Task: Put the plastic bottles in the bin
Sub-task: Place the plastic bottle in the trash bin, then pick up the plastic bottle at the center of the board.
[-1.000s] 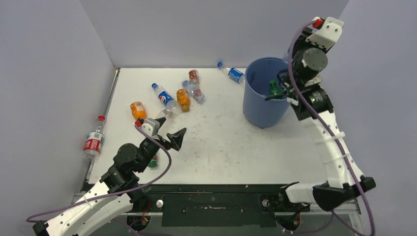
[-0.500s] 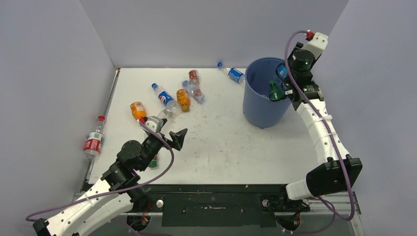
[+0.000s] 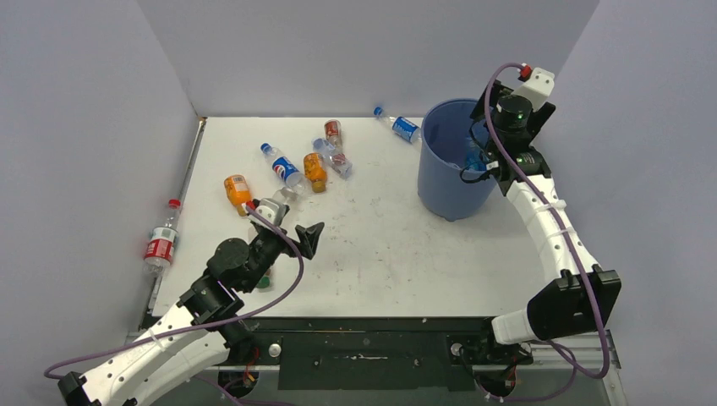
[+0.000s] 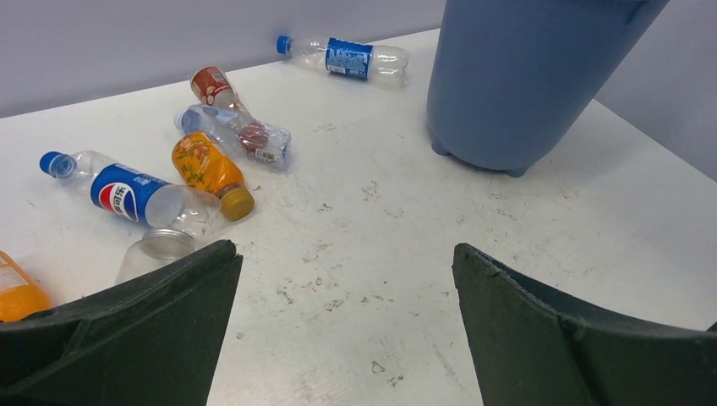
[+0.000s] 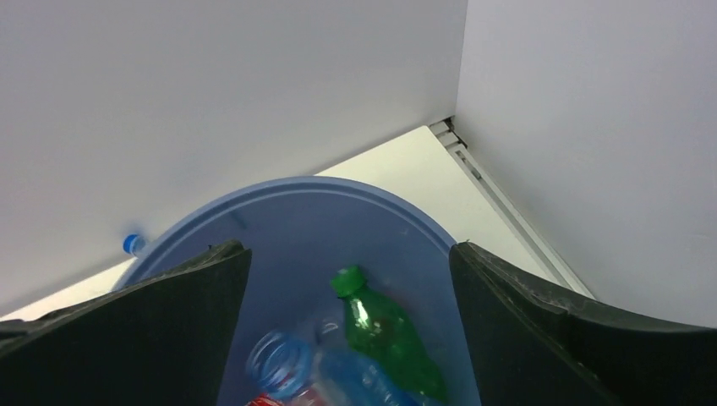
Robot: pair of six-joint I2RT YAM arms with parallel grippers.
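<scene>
The blue bin [image 3: 448, 196] stands at the back right. My right gripper [image 3: 478, 161] hangs open over its right rim, nothing between the fingers. Below it in the bin [image 5: 287, 228] lie a green bottle [image 5: 385, 338] and clear bottles [image 5: 283, 364]. My left gripper [image 3: 308, 238] is open and empty above the table's near left part. Beyond it lie a Pepsi bottle [image 4: 127, 190], an orange bottle [image 4: 207, 167], two clear bottles [image 4: 245, 135], and a blue-labelled bottle [image 4: 347, 57] beside the bin [image 4: 524, 76]. Another orange bottle [image 3: 238, 189] lies further left.
A red-labelled bottle [image 3: 160, 241] lies off the table's left edge beside the metal rail [image 3: 191, 165]. A green-capped bottle [image 3: 265, 277] sits partly hidden under my left arm. Grey walls close in the back and both sides.
My right gripper has opened and the clear bottle it held has dropped into the bin. The right wrist came down and sideways towards the rim. The left arm edged forward a little.
</scene>
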